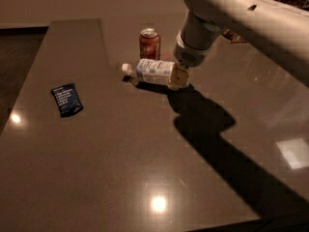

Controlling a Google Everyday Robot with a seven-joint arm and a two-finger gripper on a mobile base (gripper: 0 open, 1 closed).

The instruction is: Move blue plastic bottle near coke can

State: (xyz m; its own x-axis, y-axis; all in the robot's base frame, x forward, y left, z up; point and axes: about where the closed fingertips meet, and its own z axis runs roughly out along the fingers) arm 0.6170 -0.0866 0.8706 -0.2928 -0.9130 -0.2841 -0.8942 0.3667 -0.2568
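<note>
The blue plastic bottle (pixel 153 71) lies on its side just in front of the coke can (pixel 149 43), white cap pointing left. The can stands upright at the back of the table, a short gap behind the bottle. My gripper (pixel 178 77) comes down from the upper right and is opening at the bottle's right, bottom end. One tan finger (pixel 180 76) shows in front of the bottle; the other is hidden behind it. The bottle sits at or barely above the tabletop, with a shadow under it.
A small dark blue snack packet (pixel 67 99) lies at the left of the table (pixel 120 168). The table's left edge runs close by it. A reddish object (pixel 232 36) peeks out behind my arm at the back right. The arm's shadow falls across the right half.
</note>
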